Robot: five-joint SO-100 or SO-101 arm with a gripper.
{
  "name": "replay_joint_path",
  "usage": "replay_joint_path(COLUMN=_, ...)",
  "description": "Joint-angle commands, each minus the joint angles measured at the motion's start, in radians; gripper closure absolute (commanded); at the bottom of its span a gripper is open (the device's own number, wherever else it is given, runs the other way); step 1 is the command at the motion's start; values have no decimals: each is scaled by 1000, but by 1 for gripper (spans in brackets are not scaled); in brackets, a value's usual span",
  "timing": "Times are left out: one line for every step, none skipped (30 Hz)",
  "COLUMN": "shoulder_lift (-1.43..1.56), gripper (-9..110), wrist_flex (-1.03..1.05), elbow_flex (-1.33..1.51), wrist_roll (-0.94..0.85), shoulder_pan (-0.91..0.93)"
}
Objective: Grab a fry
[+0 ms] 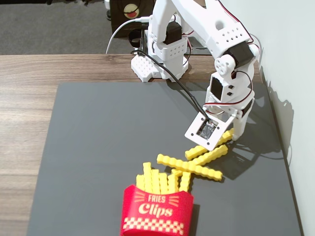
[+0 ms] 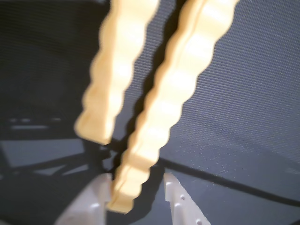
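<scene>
- While the white arm (image 1: 216,44) bends down over the right side of the dark grey mat (image 1: 98,147) in the fixed view, its jaws sit low at the mat, mostly hidden behind the wrist camera plate (image 1: 206,130).
- From the wrist view, the jaws stand spread, one white fingertip (image 2: 180,199) on each side of the near end of the fry (image 2: 164,103); whether either tip touches it I cannot tell.
- That fry lies flat on the mat, running away from the jaws; a second crinkle stick (image 2: 115,70) lies just beside it to the left in the wrist view, almost parallel.
- Seen from the fixed view, the two sticks (image 1: 209,153) poke out from under the camera plate, and a longer crinkle stick (image 1: 189,167) lies across the front one.
- Nearer the front edge stands the red "Fries Clips" carton (image 1: 157,211), several yellow sticks (image 1: 160,179) upright in it.
- Under the mat is a wood-grain tabletop (image 1: 24,98).
</scene>
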Motion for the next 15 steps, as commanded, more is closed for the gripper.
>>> replay_joint_path(shoulder_lift=-2, gripper=93, wrist_flex=-12, elbow_flex=-41, wrist_roll=-3, shoulder_pan=-9)
replay_joint_path(shoulder_lift=-2, gripper=94, wrist_flex=-12, elbow_flex=-43, wrist_roll=-3, shoulder_pan=-11)
replay_joint_path(shoulder_lift=-3, gripper=96, wrist_flex=-12, elbow_flex=-43, wrist_roll=-3, shoulder_pan=-11)
replay_joint_path(shoulder_lift=-3, gripper=98, wrist_flex=-12, elbow_flex=-43, wrist_roll=-3, shoulder_pan=-11)
replay_joint_path(shoulder_lift=-3, gripper=100, wrist_flex=-12, elbow_flex=-43, wrist_roll=-3, shoulder_pan=-11)
replay_joint_path(shoulder_lift=-3, gripper=101, wrist_flex=-12, elbow_flex=-44, wrist_roll=-3, shoulder_pan=-12)
replay_joint_path(shoulder_lift=-3, gripper=101, wrist_flex=-12, elbow_flex=-44, wrist_roll=-3, shoulder_pan=-12)
replay_joint_path(shoulder_lift=-3, gripper=101, wrist_flex=-12, elbow_flex=-44, wrist_roll=-5, shoulder_pan=-12)
replay_joint_path(shoulder_lift=-5, gripper=101, wrist_flex=-12, elbow_flex=-44, wrist_roll=-5, shoulder_pan=-12)
replay_joint_path(shoulder_lift=-5, gripper=101, wrist_flex=-11, elbow_flex=-44, wrist_roll=-6, shoulder_pan=-12)
replay_joint_path(shoulder_lift=-2, gripper=101, wrist_flex=-8, elbow_flex=-44, wrist_roll=-9, shoulder_pan=-12)
replay_joint_path(shoulder_lift=3, gripper=101, wrist_flex=0, elbow_flex=-43, wrist_roll=-14, shoulder_pan=-12)
replay_joint_path(shoulder_lift=14, gripper=101, wrist_flex=9, elbow_flex=-41, wrist_roll=-20, shoulder_pan=-11)
replay_joint_path(shoulder_lift=26, gripper=101, wrist_flex=18, elbow_flex=-35, wrist_roll=-26, shoulder_pan=-11)
replay_joint_path(shoulder_lift=37, gripper=101, wrist_flex=31, elbow_flex=-31, wrist_roll=-31, shoulder_pan=-9)
